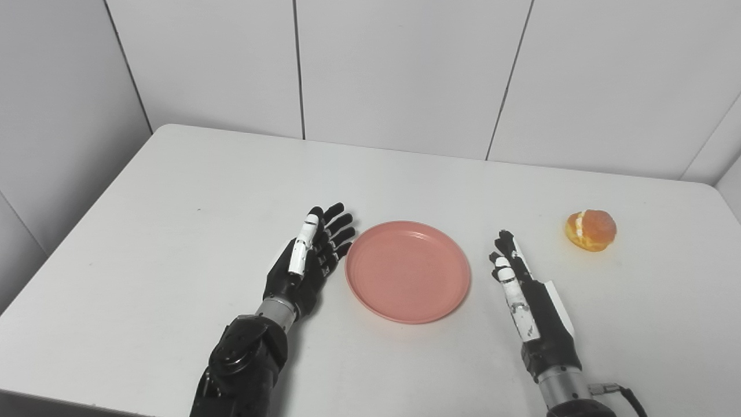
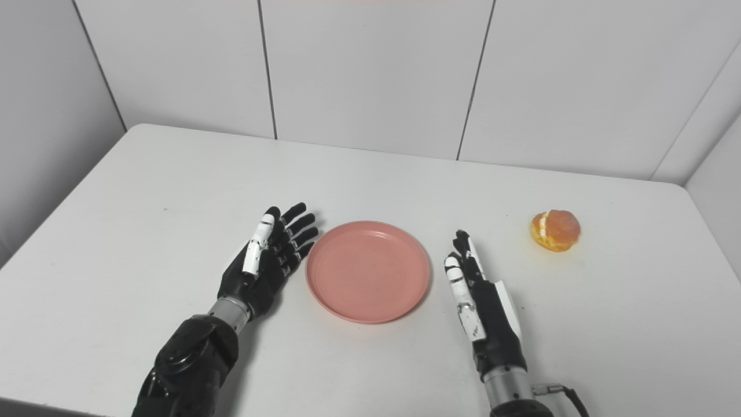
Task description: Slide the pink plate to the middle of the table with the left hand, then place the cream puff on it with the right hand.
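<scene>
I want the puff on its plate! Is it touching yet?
Apart. The left eye view shows bare table between the puff and the plate.

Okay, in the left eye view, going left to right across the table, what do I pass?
Black left hand, open → round pink plastic plate, empty → black-and-white right hand, open → golden cream puff with white filling, all over the white table.

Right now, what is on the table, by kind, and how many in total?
Round pink plastic plate: 1
Golden cream puff with white filling: 1
Black robot hands, left hand and right hand, both open: 2
Total: 4
</scene>
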`<state>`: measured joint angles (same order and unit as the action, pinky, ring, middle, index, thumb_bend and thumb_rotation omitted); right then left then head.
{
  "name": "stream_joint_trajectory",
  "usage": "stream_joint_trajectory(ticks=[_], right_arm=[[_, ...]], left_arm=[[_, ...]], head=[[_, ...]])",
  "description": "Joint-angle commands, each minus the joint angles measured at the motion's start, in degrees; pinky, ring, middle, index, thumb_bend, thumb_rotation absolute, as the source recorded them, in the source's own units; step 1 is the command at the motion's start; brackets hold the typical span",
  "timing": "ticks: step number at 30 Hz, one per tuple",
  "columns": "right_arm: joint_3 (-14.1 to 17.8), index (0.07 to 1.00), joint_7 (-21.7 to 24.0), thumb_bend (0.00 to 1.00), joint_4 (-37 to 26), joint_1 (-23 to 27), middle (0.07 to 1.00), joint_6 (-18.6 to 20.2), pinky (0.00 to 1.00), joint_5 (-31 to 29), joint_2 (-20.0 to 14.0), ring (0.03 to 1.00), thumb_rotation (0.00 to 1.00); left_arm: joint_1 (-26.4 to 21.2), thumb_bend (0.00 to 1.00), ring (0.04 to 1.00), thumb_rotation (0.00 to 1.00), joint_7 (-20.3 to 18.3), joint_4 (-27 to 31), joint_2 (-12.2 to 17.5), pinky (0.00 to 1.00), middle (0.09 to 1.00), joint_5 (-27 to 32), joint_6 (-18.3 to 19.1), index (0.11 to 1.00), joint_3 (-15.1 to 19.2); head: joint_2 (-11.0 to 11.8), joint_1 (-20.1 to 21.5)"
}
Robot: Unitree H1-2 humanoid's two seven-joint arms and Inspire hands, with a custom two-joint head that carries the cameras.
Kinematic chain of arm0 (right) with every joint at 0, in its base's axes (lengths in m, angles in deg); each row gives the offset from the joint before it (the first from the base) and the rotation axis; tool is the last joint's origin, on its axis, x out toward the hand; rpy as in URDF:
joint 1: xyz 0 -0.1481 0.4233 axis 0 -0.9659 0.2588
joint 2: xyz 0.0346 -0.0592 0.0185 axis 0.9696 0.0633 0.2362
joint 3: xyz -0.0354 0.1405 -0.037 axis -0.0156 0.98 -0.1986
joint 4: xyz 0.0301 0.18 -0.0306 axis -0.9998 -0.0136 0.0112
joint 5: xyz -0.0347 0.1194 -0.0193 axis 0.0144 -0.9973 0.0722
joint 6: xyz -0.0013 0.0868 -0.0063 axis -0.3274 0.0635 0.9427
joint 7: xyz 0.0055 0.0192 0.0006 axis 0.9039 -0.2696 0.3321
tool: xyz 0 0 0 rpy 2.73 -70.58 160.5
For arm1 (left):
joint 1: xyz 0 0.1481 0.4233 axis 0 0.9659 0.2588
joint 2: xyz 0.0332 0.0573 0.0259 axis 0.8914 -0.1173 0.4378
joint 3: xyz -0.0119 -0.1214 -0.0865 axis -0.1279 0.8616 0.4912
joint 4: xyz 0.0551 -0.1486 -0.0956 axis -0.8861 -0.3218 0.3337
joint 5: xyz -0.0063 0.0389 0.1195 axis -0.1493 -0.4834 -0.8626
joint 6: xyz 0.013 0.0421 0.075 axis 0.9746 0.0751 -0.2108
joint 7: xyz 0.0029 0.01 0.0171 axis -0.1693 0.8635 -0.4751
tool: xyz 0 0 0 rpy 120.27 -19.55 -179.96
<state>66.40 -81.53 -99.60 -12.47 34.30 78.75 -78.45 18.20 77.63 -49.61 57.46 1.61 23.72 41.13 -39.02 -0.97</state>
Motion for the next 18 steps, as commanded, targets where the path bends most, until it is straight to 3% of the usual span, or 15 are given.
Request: stream_joint_trajectory(ticks=[1, 8, 14, 18], right_arm=[[-0.01, 0.993, -0.86, 0.23, -2.55, 1.16, 0.986, 0.16, 0.97, 0.54, 0.64, 0.963, 1.0], [0.63, 0.985, -2.55, 0.25, -2.86, 1.95, 0.978, -1.37, 0.97, 1.96, 1.41, 0.964, 1.0], [1.85, 0.969, -2.91, 0.29, -5.93, 5.54, 0.965, 1.0, 0.9, 5.01, -0.22, 0.947, 1.0], [2.87, 0.933, -3.73, 0.36, -5.03, 7.97, 0.93, -2.26, 0.86, 7.09, -2.02, 0.907, 1.0]], left_arm=[[-0.3, 0.41, 0.908, 1.0, 0.11, 1.59, -0.59, 0.92, 0.905, -0.9, -1.76, 0.88, -0.51], [0.87, 0.42, 0.912, 1.0, 0.23, 3.07, -0.38, 0.93, 0.91, -2.24, -3.08, 0.891, -1.04], [1.79, 0.44, 0.916, 1.0, -1.09, 1.82, 0.67, 0.94, 0.916, -2.65, -6.28, 0.897, -0.69], [2.2, 0.45, 0.917, 1.0, -1.55, 0.91, 1.19, 0.94, 0.916, -3.09, -8.26, 0.897, -0.83]], head=[[0.45, 1.47], [0.86, 4.82], [1.75, 8.87], [2.6, 10.32]])
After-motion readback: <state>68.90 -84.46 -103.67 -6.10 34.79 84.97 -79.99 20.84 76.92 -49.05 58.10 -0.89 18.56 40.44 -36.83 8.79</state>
